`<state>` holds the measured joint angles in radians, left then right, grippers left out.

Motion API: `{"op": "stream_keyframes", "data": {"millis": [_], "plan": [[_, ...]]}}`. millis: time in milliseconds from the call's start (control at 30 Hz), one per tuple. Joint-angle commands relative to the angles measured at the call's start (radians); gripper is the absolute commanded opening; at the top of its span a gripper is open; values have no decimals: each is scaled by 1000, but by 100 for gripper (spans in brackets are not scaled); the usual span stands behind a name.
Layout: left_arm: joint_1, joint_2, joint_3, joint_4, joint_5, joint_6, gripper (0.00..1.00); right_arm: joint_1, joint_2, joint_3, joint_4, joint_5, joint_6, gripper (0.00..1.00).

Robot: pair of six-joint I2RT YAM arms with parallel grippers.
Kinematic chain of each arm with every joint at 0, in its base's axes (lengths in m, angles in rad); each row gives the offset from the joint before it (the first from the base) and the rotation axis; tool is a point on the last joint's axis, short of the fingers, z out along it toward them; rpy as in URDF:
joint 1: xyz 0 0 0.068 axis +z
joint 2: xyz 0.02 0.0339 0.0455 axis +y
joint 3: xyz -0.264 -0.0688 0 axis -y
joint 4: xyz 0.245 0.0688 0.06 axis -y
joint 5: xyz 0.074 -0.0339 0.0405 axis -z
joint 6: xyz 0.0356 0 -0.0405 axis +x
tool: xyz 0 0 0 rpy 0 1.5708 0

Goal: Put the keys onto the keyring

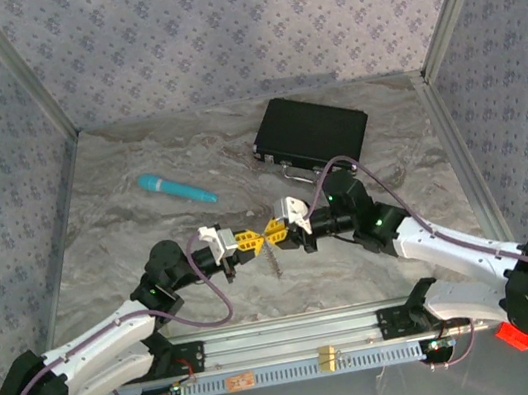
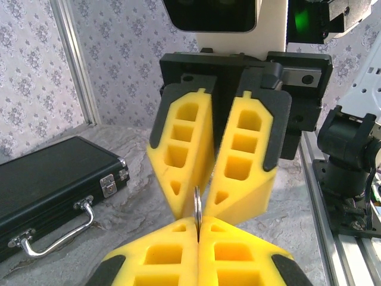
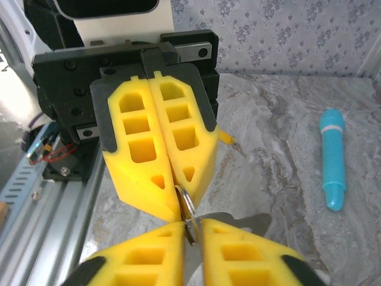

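The keyring (image 2: 197, 205) is sitting pinched in the tightly closed left end effector (image 2: 197, 231). The right end effector (image 3: 192, 230) is flanking it narrowly; I cannot tell whether it is gripping.

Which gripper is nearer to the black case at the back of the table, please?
The right. The right gripper sits just on the near side of the black case; the left gripper meets it tip to tip, farther to the left.

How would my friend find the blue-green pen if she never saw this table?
Start at the grey marbled table and look toward its far left side. The teal pen lies flat there alone, left of the black case. It is slim, round and bright blue-green, while the case is a wide black box.
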<state>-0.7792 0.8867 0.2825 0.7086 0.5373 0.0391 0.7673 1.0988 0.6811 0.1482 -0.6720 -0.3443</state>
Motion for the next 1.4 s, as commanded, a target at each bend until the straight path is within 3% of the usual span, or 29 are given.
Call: {"op": "stream_keyframes", "data": {"millis": [0,33,100,200,367,567,967,1133,1333,1367], "plan": [[-6,-1,-2,66,29,-15,0,3,3,15,26,-19,16,4],[-6,-2,1,58,23,-15,1,3,3,19,18,-18,13,0],[-7,-16,6,17,-15,-9,26,3,0,43,-44,-5,-15,0],[-7,-50,43,-151,-47,56,30,6,-5,102,-205,46,-99,0],[-8,-66,145,-444,-53,197,26,43,28,257,-560,187,-293,0],[-12,-38,187,-502,-25,252,22,98,79,376,-743,314,-408,0],[-29,27,197,-435,73,242,19,157,128,423,-732,366,-432,0],[-30,30,197,-424,74,243,14,171,147,430,-741,386,-443,0],[-32,31,196,-425,74,245,0,164,122,407,-700,335,-417,0],[-33,27,193,-425,72,245,0,155,103,388,-674,323,-400,8]]}}
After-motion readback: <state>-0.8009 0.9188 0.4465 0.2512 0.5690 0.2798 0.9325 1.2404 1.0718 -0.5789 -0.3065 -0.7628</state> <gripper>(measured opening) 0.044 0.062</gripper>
